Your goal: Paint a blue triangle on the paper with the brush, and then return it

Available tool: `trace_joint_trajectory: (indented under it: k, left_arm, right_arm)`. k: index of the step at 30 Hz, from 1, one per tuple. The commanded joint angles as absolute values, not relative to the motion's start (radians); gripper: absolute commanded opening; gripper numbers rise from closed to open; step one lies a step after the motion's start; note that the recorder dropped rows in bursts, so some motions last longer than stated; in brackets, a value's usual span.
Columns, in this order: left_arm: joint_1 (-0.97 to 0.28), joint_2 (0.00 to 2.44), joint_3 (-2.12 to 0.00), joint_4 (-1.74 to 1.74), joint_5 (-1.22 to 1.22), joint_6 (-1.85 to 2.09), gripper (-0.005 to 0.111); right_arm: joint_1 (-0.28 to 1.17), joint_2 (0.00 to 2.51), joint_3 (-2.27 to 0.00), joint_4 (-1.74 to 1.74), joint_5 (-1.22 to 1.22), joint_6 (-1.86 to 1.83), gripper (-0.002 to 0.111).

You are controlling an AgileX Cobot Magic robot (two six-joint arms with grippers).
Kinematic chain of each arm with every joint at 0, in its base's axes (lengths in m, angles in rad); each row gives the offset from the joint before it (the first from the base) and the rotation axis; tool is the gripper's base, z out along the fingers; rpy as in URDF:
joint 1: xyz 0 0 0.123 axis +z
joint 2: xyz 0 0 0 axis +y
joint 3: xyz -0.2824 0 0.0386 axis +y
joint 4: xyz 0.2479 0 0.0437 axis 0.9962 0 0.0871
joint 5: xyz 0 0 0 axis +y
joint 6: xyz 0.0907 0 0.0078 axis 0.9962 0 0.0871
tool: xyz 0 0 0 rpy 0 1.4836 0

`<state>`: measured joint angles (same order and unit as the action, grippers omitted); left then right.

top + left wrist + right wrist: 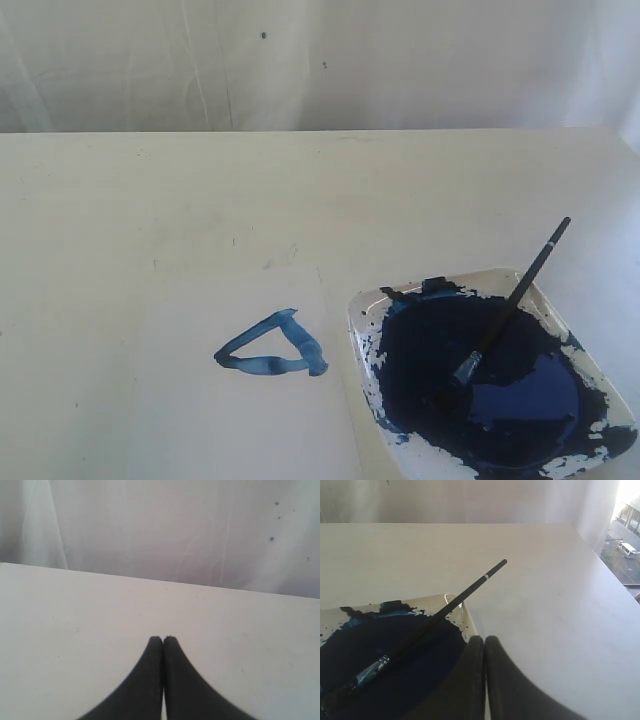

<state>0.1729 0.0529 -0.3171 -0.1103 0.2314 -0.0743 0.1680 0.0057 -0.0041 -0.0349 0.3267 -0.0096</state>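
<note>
On paper (230, 430), uneven blue triangle (265, 366)

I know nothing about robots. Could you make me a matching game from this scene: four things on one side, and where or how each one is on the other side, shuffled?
Things:
1. thin black-handled paintbrush
2. small blue painted triangle outline
3. white square paint tray
4. black left gripper

States:
A. shut, holding nothing
B. holds a dark blue paint pool
C. on the white paper sheet
D. leaning on the tray's rim, bristles in the paint

Pairs: 1-D, 2-C, 3-B, 4-A.
</note>
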Motion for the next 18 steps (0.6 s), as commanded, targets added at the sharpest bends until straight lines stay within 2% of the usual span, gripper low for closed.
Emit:
trace_joint_trajectory:
  k: [1,7,10,18]
  left_arm:
    - [0.177,0.0,-0.184,-0.088,0.153,-0.087,0.0]
    - [0.177,0.0,-0.002,-0.088,0.15,-0.091,0.0]
    - [0.177,0.0,0.0,-0.073,0.227,-0.077,0.0]
    - [0.133,0.0,0.0,-0.051,0.231,-0.049,0.0]
  right_arm:
    - [0.17,0.0,0.0,-0.035,0.316,-0.016,0.0]
    - [0.17,0.0,0.0,-0.035,0.316,-0.016,0.0]
    - [0.17,0.0,0.0,-0.035,0.316,-0.016,0.0]
    - [0.17,0.0,0.0,-0.035,0.318,-0.016,0.0]
